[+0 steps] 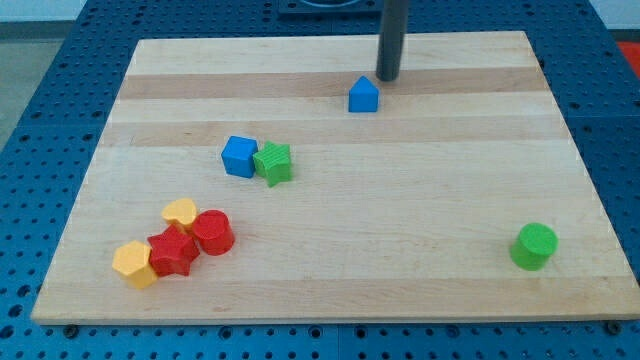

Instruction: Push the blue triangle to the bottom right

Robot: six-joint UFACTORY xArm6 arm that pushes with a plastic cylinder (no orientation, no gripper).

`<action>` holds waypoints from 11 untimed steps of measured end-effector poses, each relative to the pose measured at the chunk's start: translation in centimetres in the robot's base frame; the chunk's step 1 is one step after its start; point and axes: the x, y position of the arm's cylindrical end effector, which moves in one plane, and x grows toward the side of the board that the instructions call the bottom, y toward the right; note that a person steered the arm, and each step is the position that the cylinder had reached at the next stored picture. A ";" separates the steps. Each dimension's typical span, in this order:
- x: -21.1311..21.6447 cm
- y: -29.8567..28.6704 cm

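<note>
The blue triangle [363, 95] sits on the wooden board [420, 200] near the view's top, a little right of centre. My tip [387, 77] stands just above and to the right of it, very close, with a small gap showing. The dark rod rises from there out of the view's top edge.
A blue cube [239, 156] touches a green star [273, 163] left of centre. At the bottom left cluster a yellow heart [181, 213], a red cylinder [213, 232], a red star [173, 251] and a yellow hexagon [134, 264]. A green cylinder [534, 246] stands at the bottom right.
</note>
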 end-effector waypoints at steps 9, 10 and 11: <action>5.5 1.5; 1.4 -4.6; 1.6 -5.2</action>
